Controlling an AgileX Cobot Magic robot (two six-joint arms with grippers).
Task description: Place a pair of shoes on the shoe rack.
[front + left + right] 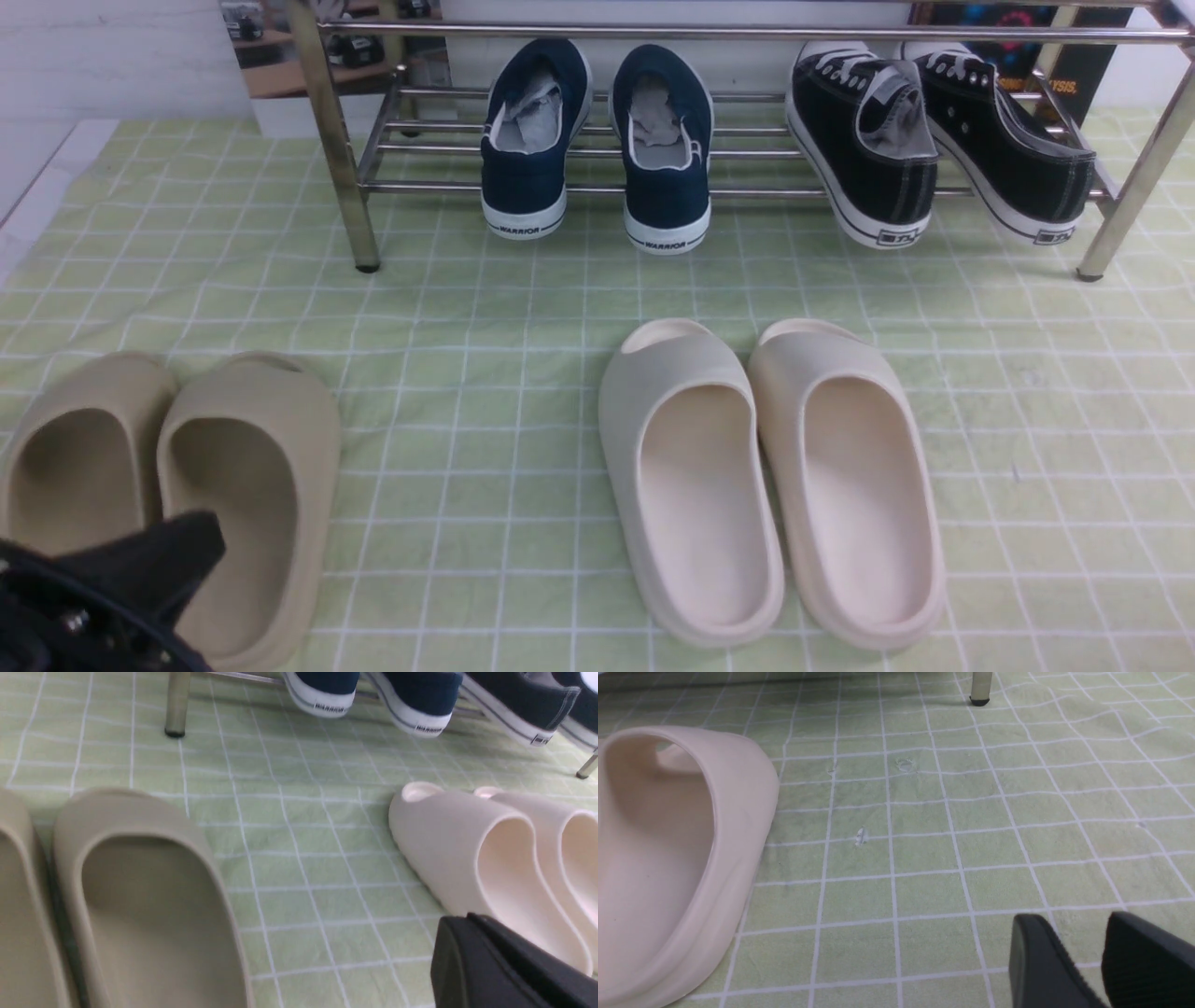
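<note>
Surface: green checked cloth counter (485, 373); metal shoe rack (336, 140) behind.
Shoes: cream foam slippers (770, 439).
Left hand (159, 560): closed, empty.
Right hand (1069, 919): slightly spread.

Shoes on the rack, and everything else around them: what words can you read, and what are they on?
"WARRIOR": heel of the left navy shoe.
"WARRIOR": heel of the right navy shoe.
"YSIS.": end of a cut-off word on the poster behind the rack.
Heel tags of the black sneakers: too small to read.
Cream slippers and tan slippers: no writing shows.
</note>
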